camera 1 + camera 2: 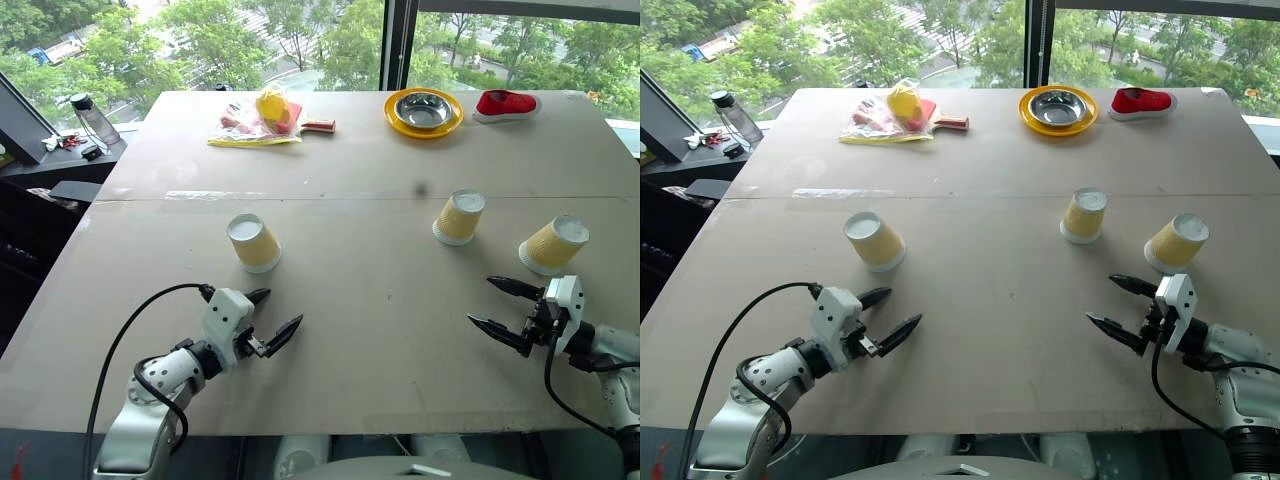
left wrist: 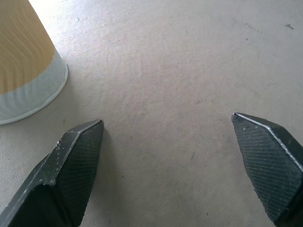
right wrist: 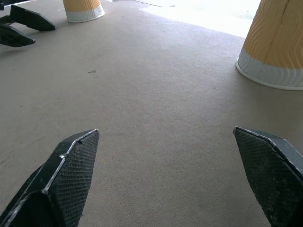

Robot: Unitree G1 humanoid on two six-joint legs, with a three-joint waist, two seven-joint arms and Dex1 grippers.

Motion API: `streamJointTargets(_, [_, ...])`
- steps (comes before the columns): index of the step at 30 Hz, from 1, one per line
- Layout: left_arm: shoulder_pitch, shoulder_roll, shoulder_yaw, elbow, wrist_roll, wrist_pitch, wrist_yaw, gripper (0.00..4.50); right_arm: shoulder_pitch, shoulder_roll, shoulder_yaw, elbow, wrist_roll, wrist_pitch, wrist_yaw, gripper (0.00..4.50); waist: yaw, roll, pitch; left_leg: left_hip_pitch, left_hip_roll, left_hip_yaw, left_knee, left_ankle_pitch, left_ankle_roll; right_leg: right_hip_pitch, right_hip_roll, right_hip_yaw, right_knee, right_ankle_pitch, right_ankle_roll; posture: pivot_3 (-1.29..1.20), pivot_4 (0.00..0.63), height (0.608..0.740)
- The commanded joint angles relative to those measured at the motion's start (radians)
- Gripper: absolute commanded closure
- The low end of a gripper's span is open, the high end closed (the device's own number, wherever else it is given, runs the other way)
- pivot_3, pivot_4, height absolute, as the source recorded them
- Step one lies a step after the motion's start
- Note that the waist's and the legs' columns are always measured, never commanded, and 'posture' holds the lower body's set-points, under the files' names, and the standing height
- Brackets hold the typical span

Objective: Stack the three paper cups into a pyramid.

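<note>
Three yellow-tan paper cups stand upside down and apart on the tan table: one at the left, one right of centre, one at the far right. My left gripper is open just in front of the left cup, nothing between its fingers. My right gripper is open, low over the table, in front of the two right cups and pointing left. The right wrist view has the centre cup close by and the left cup far off beside the left gripper.
At the table's far edge sit a steel bowl in a yellow plate, a red shoe, and a plastic bag with a yellow item next to a red paddle. A water bottle stands on a ledge beyond the left edge.
</note>
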Motion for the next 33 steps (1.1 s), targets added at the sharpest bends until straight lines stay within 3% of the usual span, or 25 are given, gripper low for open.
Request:
streamJointTargets(1, [0.023, 0.006, -0.014, -0.006, 0.002, 0.003, -0.009, 0.07, 0.001, -0.007, -0.004, -0.033, 0.014, -0.001, 0.002, 0.00, 0.000, 0.000, 0.000, 0.000, 0.000, 0.000, 0.000, 0.000, 0.000, 0.000, 0.000, 0.000, 0.000, 0.000, 0.000, 0.00, 0.150, 0.740])
streamJointTargets(24, [0.005, 0.027, -0.006, 0.017, 0.000, -0.010, -0.030, 0.07, -0.011, 0.008, -0.014, -0.038, 0.029, 0.011, -0.019, 0.00, 0.000, 0.000, 0.000, 0.000, 0.000, 0.000, 0.000, 0.000, 0.000, 0.000, 0.000, 0.000, 0.000, 0.000, 0.000, 0.00, 0.150, 0.740])
streamJointTargets(30, [-0.083, 0.040, -0.013, -0.034, -0.045, 0.042, -0.054, 0.07, -0.177, 0.132, -0.061, -0.099, 0.027, 0.129, -0.380, 0.00, -0.004, 0.001, 0.001, 0.001, 0.000, 0.000, 0.000, 0.000, 0.000, 0.000, 0.001, 0.000, 0.002, 0.000, 0.000, 0.00, 0.150, 0.740])
streamJointTargets(33, [-0.133, 0.052, -0.012, -0.087, -0.106, 0.107, -0.075, 0.07, -0.236, 0.155, -0.055, -0.118, 0.020, 0.181, -0.472, 0.00, 0.000, 0.000, 0.001, 0.000, 0.000, 0.000, 0.001, 0.000, 0.000, 0.000, 0.001, 0.000, 0.002, 0.000, 0.000, 0.00, 0.150, 0.740])
